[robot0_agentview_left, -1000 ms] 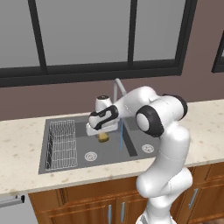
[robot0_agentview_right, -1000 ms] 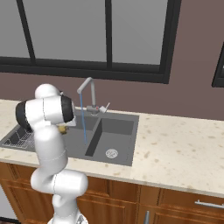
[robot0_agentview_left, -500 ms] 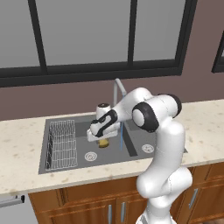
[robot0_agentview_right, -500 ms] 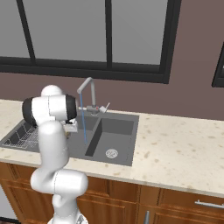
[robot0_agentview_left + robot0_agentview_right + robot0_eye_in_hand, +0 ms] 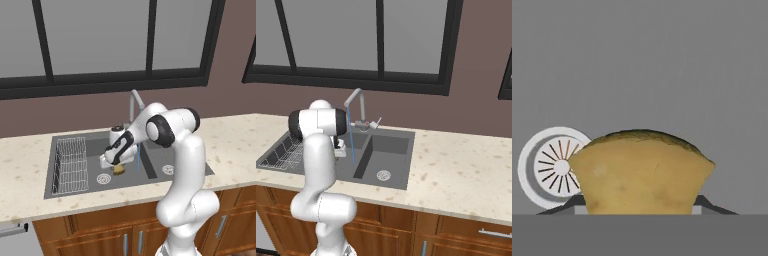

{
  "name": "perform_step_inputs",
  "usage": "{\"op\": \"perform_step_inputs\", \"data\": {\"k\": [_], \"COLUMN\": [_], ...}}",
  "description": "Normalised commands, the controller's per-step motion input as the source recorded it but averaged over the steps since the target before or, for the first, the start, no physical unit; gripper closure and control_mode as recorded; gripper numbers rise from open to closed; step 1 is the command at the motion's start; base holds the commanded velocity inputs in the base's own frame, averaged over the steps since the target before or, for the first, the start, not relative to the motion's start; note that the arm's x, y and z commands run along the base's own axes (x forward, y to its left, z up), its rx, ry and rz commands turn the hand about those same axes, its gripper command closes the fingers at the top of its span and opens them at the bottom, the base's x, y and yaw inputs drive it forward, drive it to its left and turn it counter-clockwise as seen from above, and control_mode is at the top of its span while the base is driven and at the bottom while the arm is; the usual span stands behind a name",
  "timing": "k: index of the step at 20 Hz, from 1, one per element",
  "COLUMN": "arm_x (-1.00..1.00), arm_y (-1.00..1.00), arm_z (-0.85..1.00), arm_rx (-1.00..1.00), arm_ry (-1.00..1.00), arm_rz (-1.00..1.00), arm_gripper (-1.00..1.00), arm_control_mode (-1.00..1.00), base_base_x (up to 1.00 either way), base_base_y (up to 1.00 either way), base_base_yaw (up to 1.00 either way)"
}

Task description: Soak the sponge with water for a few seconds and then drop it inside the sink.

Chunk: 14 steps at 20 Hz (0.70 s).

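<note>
My gripper point(image 5: 118, 166) squeezes the sponge point(image 5: 641, 172) tight, low inside the sink point(image 5: 92, 147). The round drain point(image 5: 553, 167) sits at nine o'clock of the sponge. The water point(image 5: 138, 159) falls just beside, at three o'clock.

From the left base view you look forward and down from behind the arm's left side, over the sink point(image 5: 95, 145) toward the window wall. The right base view faces the same sink point(image 5: 391, 147) and faucet point(image 5: 356, 107) from behind the arm's right. Both stand well back. The hand view sits very close, looking down at the sponge point(image 5: 641, 172) and drain point(image 5: 552, 167).
</note>
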Motion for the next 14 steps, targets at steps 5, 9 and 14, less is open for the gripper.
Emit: {"op": "perform_step_inputs", "data": {"k": [5, 9, 14], "arm_x": [0.09, 0.07, 0.02], "arm_y": [0.0, 0.0, 0.0], "arm_z": [-0.27, -0.21, -0.19], "arm_rx": [-0.02, 0.0, -0.01], "arm_ry": [0.0, 0.0, 0.0], "arm_rz": [0.0, 0.0, 0.0], "arm_gripper": [1.0, 1.0, 1.0], "arm_control_mode": [-1.0, -1.0, -1.0], "base_base_x": [0.0, 0.0, 0.0], "base_base_y": [0.0, 0.0, 0.0], "base_base_yaw": [0.0, 0.0, 0.0]}}
